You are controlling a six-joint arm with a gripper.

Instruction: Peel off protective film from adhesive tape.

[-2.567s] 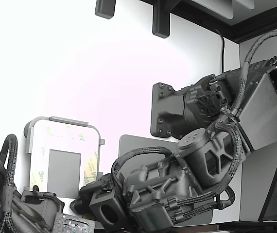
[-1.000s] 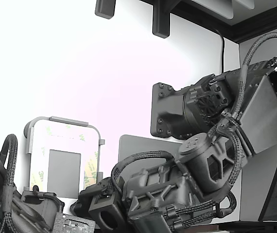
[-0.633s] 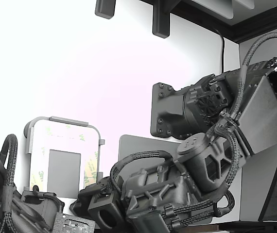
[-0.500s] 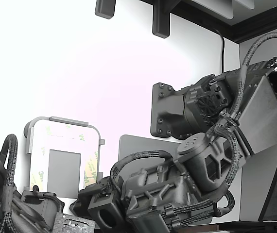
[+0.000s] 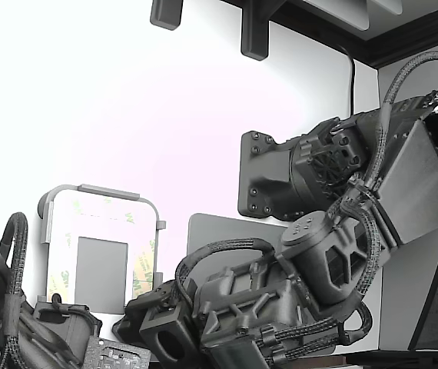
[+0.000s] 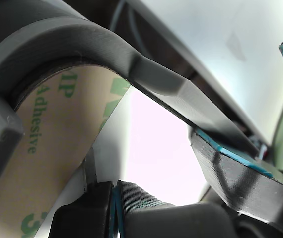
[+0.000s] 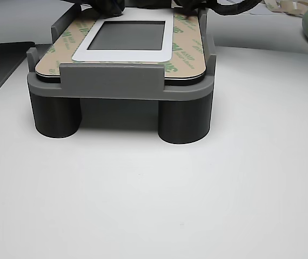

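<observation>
the plate (image 7: pixel 122 75) lies flat in a grey fixture (image 7: pixel 111 86) that stands on round legs on the white tabletop (image 7: pixel 154 194), near its far edge in the other view. tan film (image 7: pixel 183 51) with green logo marks borders the plate on its long sides and near edge, framing a white surround and a plain grey rectangle (image 7: pixel 131 35) in the middle; the tape under the film is not separately visible. at the far edge of the plate in the other view, dark parts of the arm (image 7: pixel 105 5) reach down to the film at both far corners, and whether they touch it is hard to tell. in the exterior view the fixture (image 5: pixel 100 192) sits at the exterior view's left, with film (image 5: pixel 144 270) showing along the plate's sides, and the big dark arm (image 5: pixel 296 261) fills the exterior view's right and lower middle, its front end close to the fixture's lower right corner. in the wrist view the film (image 6: pixel 37 153) is very close, curving beside the fixture's rounded grey corner wall (image 6: pixel 97 49). the gripper (image 6: pixel 115 206) has its dark fingertips pressed together with only a thin blue line between them, right at the edge of the film; it looks closed, but whether any film is pinched i cannot tell
</observation>
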